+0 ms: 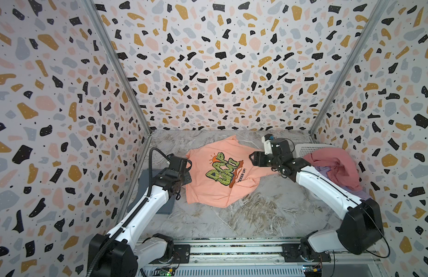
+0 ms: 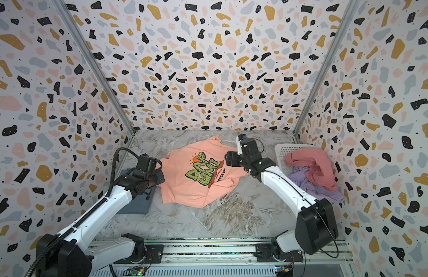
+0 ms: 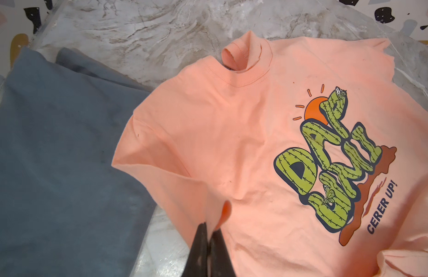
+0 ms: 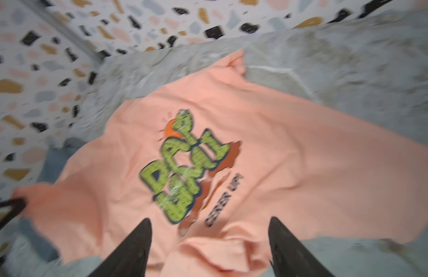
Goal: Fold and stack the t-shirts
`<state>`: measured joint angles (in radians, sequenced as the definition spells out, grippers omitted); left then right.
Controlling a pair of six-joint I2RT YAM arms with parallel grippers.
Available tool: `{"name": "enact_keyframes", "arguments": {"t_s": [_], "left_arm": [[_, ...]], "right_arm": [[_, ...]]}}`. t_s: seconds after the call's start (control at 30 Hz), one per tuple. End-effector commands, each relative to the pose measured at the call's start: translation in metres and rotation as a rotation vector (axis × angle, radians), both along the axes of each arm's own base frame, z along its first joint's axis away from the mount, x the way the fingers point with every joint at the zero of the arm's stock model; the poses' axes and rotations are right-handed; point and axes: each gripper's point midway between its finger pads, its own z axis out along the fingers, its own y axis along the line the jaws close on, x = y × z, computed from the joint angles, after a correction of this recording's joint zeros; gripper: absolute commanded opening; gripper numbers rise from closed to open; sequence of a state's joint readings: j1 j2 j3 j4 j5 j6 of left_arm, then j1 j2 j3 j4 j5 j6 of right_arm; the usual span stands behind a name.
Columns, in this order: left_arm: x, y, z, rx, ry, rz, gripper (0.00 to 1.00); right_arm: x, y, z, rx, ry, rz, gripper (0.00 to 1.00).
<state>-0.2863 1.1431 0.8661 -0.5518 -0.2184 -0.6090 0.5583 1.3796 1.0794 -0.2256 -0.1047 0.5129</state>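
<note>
The left gripper [image 3: 209, 230] is pinched tight on a fold of the peach-orange t-shirt [image 1: 215, 172], which lies print-up mid-table, its edge near the folded slate-grey t-shirt [image 3: 64, 156]; the right gripper [image 4: 210, 218] hangs over the shirt's other side, jaws spread wide, gripping nothing so far as the blurred wrist view shows. The dusty-rose t-shirt [image 2: 313, 163] and lavender t-shirt [image 2: 328, 191] sit heaped in the white basket [image 2: 283, 150].

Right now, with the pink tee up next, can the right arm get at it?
Probably yes: the right gripper is open, and the pink tee lies uncovered on top of the basket, beside that arm.
</note>
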Motion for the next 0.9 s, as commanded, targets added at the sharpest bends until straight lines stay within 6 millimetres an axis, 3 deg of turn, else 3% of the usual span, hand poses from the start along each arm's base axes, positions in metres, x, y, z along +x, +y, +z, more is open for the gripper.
{"name": "enact_keyframes", "arguments": {"t_s": [0.0,0.1,0.33,0.47,0.6,0.7,0.87], "left_arm": [[0.011,-0.007,0.02,-0.011,-0.053,-0.05,0.0],[0.007,-0.009,0.018,-0.008,-0.037,-0.073,0.0],[-0.002,-0.01,0.021,-0.022,-0.051,-0.091,0.0],[-0.003,-0.008,0.029,-0.022,-0.076,-0.088,0.0],[-0.003,-0.007,0.037,-0.019,-0.099,-0.083,0.0],[-0.002,-0.006,0.038,-0.015,-0.097,-0.086,0.0],[0.0,-0.008,0.036,-0.016,-0.096,-0.089,0.0]], "right_arm": [[-0.026,0.02,-0.04,0.027,0.123,-0.039,0.76],[-0.034,0.041,-0.061,-0.019,0.132,-0.043,0.76],[-0.015,0.07,-0.106,-0.214,0.184,-0.097,0.76],[-0.023,0.084,-0.135,-0.345,0.234,-0.068,0.77],[-0.037,0.083,-0.157,-0.407,0.287,-0.062,0.76],[-0.045,0.069,-0.167,-0.487,0.309,-0.09,0.75],[-0.053,0.04,-0.165,-0.594,0.274,-0.156,0.67]]}}
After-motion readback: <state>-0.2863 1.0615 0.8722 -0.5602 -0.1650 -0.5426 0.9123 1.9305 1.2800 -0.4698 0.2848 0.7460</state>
